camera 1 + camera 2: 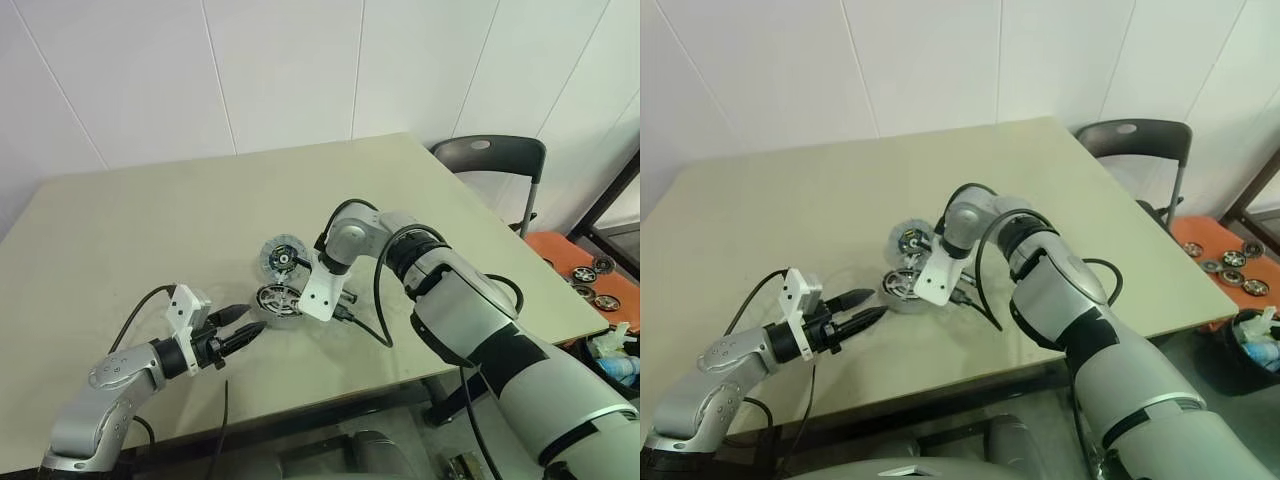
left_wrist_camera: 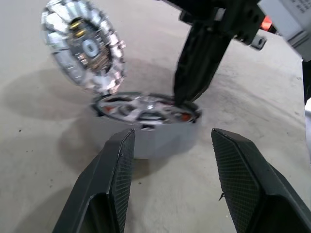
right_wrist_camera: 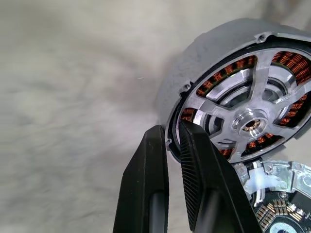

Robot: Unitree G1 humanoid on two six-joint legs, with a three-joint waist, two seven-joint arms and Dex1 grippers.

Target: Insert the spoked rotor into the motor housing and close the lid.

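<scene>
Black ribbed fingers of the right gripper (image 3: 170, 141) pinch the dark rim of the one spoked rotor (image 3: 243, 116), seated in the round silvery motor housing (image 2: 146, 131) over copper windings. Left gripper (image 2: 170, 160) gapes unladen just beside it on the beige table (image 1: 150, 230), and one glittering round disc (image 2: 82, 43) leans behind.

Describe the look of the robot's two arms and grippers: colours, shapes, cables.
Both arms are rounded silver-grey shells with black bands at the joints. Each wrist carries a white angular bracket. Loose black cables loop beside each forearm. The left gripper has two black, tapering fingers with finely cross-hatched inner pads. The right gripper has the same black ribbed fingers.
</scene>
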